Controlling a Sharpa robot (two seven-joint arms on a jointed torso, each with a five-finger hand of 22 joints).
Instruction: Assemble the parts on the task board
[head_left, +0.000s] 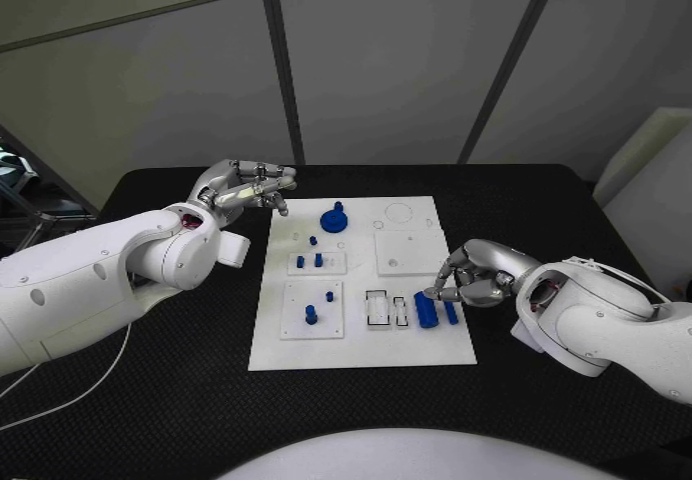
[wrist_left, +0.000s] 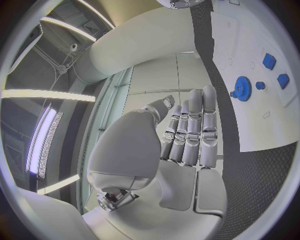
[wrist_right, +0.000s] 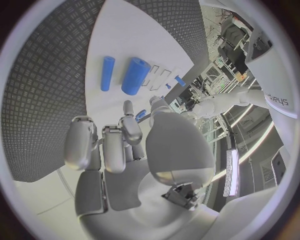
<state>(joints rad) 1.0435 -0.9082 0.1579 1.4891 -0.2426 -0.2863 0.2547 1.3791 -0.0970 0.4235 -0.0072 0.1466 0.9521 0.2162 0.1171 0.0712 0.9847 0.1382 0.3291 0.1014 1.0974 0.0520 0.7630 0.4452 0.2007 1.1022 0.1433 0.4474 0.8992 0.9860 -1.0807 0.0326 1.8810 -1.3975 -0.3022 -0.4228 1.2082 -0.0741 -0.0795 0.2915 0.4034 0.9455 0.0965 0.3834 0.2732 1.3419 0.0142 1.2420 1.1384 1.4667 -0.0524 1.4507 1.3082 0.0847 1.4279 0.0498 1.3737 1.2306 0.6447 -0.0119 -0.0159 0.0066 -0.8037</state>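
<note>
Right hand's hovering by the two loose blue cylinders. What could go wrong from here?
1. The thick cylinder and thin cylinder lie side by side near the task board edge; the right hand, fingers curled, may nudge one while taking the other, rolling it off.
2. The left hand sits near the blue gear; a stray move may bump it.

- We see a black table with a finely textured top (head_left: 173, 400), running out past the board on every side.
- Directly on it, in the middle, lies the flat white rectangular task board (head_left: 361, 352), its long sides running away from the robot.
- We make out a thin white cable (head_left: 65, 398) trailing over the table's near left part.
</note>
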